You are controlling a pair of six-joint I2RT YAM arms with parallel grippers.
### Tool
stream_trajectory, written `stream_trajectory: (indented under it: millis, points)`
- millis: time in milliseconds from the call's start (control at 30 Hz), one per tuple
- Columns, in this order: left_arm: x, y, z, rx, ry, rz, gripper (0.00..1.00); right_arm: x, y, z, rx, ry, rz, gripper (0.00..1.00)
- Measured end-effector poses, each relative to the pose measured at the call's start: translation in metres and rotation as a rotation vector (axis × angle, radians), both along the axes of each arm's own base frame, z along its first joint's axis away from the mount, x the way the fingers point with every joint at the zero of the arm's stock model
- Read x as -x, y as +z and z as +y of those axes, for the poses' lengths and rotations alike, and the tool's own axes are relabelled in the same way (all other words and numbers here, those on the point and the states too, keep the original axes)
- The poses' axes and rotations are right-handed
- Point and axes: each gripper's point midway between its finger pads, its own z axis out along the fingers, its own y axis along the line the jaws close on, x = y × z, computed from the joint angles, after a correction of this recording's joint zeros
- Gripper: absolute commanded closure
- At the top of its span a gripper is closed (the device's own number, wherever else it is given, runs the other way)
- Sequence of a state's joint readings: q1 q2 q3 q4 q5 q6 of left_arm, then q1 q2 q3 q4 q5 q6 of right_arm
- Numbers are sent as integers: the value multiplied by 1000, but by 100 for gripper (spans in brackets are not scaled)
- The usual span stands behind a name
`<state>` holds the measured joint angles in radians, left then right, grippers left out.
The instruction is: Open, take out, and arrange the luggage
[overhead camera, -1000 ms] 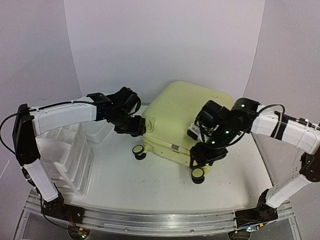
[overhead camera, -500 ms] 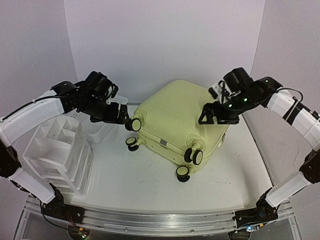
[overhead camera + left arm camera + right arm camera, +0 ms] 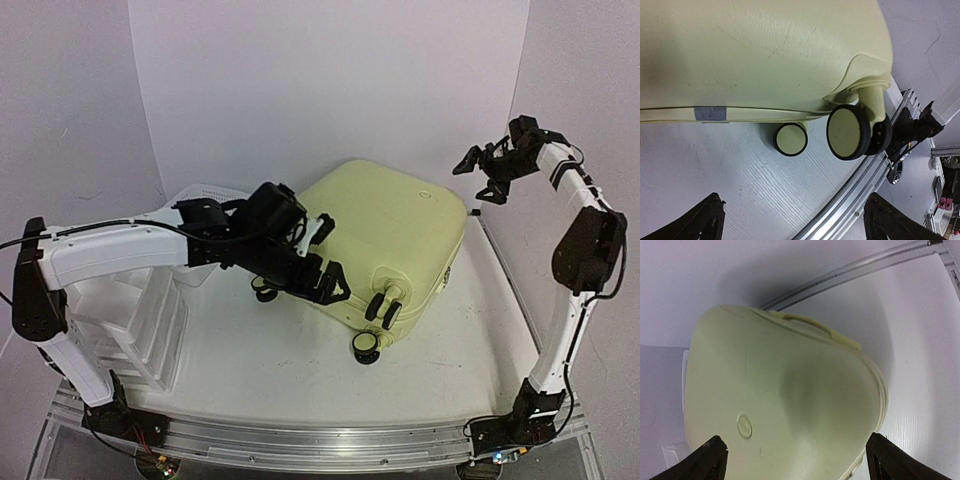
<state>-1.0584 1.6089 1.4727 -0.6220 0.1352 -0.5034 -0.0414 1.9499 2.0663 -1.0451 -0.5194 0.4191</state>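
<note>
The desk [image 3: 250, 375] is taken up at its centre by the luggage [image 3: 400, 225], which is laid flat and closed, its wheels [image 3: 385, 312] turned toward the near edge. A white organiser [image 3: 130, 310] is seen at the left. The left claw [image 3: 322, 283] is spread wide and empty just beside the wheeled end. The right claw [image 3: 478, 178] is held high at the right, spread wide, with nothing gripped.

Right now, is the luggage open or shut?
Shut. The luggage lies on its broad side on the table, both shells meeting along the seam; no black lining shows.
</note>
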Motion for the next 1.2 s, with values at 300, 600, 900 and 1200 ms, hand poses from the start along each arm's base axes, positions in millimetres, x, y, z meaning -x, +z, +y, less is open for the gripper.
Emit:
stream_trajectory:
  millis: [300, 600, 900, 1200]
  points:
    - [-9, -28, -10, -18, 55, 80, 2, -83, -27, 1, -155, 90, -75, 2]
    - [-68, -46, 30, 6, 249, 162, 9, -82, -37, 30, -343, 257, -131, 3]
    - [-100, -47, 29, -130, 191, 196, 9, -20, -43, 18, -219, 271, -233, 9]
    - [-164, -6, 6, -74, 157, 111, 5, 68, -56, -2, 20, 76, -223, 6]
